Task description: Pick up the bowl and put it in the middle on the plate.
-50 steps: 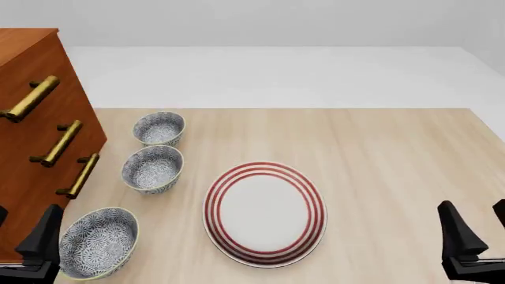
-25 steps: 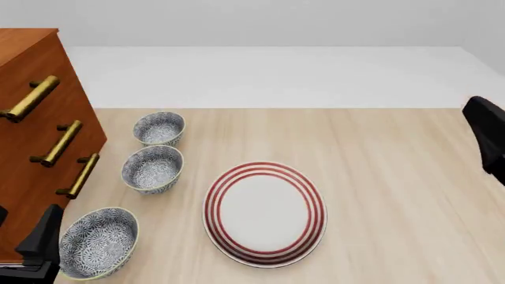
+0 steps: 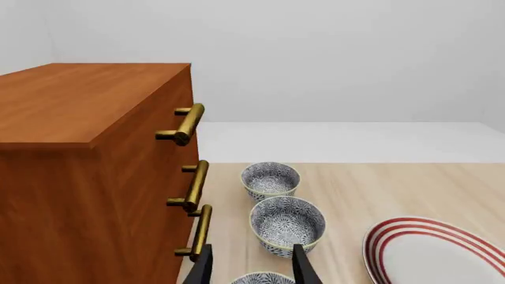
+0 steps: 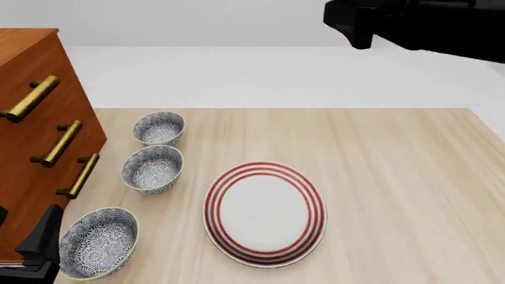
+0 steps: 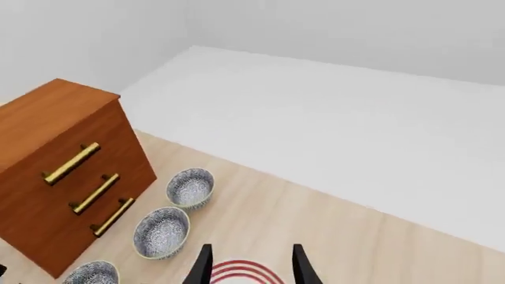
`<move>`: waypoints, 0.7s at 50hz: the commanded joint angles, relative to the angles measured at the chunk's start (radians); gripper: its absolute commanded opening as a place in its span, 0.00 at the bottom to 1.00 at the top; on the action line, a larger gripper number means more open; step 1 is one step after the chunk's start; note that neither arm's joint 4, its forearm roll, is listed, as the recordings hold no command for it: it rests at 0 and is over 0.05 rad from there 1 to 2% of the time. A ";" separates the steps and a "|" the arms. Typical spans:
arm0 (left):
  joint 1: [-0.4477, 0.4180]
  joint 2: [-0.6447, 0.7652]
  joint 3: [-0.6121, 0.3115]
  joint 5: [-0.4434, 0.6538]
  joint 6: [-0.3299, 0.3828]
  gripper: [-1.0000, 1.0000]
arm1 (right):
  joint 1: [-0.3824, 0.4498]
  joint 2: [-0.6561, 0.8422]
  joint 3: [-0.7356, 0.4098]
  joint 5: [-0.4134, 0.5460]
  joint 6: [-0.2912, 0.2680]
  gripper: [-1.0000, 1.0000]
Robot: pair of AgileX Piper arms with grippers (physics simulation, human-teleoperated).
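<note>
Right arm (image 4: pixel 426 26) risen from right edge to upper right of front frame, right gripper (image 5: pixel 248 263) fingers parted wide, left gripper (image 3: pixel 251 266) parted beside nearest floral bowl (image 4: pixel 98 241), red-ringed plate (image 4: pixel 265 214) bare.

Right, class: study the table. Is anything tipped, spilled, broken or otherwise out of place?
Nothing stands out. Three patterned bowls sit upright in a row beside the drawer unit, the plate lies flat and bare, and nothing is spilled or cracked.

Open claw (image 5: pixel 248 266) above plate (image 5: pixel 240 273)
</note>
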 commanded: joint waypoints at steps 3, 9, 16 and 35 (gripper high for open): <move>0.000 0.000 0.000 0.000 0.000 1.00 | 0.108 0.300 -0.303 0.134 0.090 1.00; 0.000 0.000 0.000 0.000 0.000 1.00 | 0.121 0.411 -0.400 0.159 0.144 1.00; 0.000 0.000 0.000 0.000 0.000 1.00 | 0.143 0.530 -0.514 0.194 0.220 1.00; 0.000 0.000 0.000 0.000 0.000 1.00 | 0.145 0.802 -0.793 0.278 0.358 1.00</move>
